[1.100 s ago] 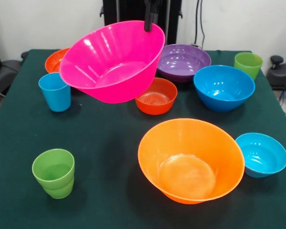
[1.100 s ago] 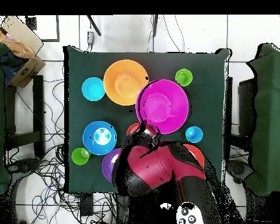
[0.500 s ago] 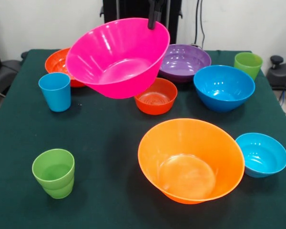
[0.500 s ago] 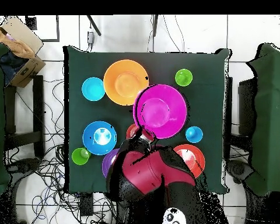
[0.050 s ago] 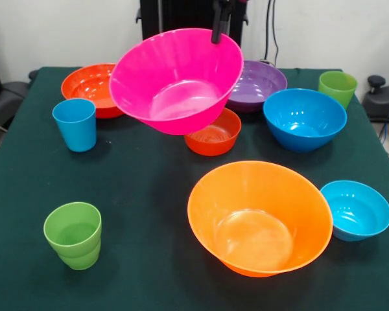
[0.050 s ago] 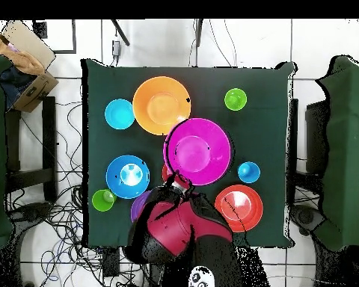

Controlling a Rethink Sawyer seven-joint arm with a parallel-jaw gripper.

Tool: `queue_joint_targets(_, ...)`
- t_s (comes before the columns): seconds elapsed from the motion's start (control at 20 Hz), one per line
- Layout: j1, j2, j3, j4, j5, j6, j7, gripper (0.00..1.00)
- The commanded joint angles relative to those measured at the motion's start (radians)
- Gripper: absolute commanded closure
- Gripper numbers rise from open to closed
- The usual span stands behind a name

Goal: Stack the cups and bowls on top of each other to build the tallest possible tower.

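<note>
A: Bowls and cups, near to far. Closest in the front view: lime green cup (image 5: 72, 234) standing upright at the near left, mouth up. Large orange bowl (image 5: 260, 217) at the near right, upright, resting on the dark green table (image 5: 142, 194). Small blue bowl (image 5: 356, 209) just beside its right rim; cannot tell whether touching.

B: And the middle?

A: Sky blue cup (image 5: 75, 124) upright at the left. Small red-orange bowl (image 5: 213, 131) near the centre, partly hidden behind the raised pink one. Blue bowl (image 5: 305, 118) to the right, standing apart.

B: Farther back?

A: Medium red-orange bowl (image 5: 89, 87) at the far left, purple bowl (image 5: 257, 84) behind the centre, second lime green cup (image 5: 337, 88) at the far right corner.

B: Pink one?

A: Large pink bowl (image 5: 177, 80) up in the air, clear of the table, tilted with its opening toward the camera. Held at its far rim by the gripper (image 5: 218, 31), pinched closed on that edge. From overhead, hanging over the table's middle, between the orange bowl and the red-orange one, with the red and black arm (image 6: 179, 228) reaching in from below.

B: Any tower?

A: None stacked yet; every bowl and cup single.
</note>
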Motion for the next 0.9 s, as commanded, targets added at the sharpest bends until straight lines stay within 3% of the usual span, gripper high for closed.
queue_joint_targets(0.05, 0.047, 0.073, -0.073, -0.033, -0.058, -0.063, 0.163, 1.00)
queue_joint_targets(0.7, 0.105, 0.081, -0.134, -0.035, -0.029, -0.082, 0.158, 1.00)
queue_joint_targets(0.9, 0.094, 0.076, -0.103, -0.020, 0.005, -0.059, 0.140, 1.00)
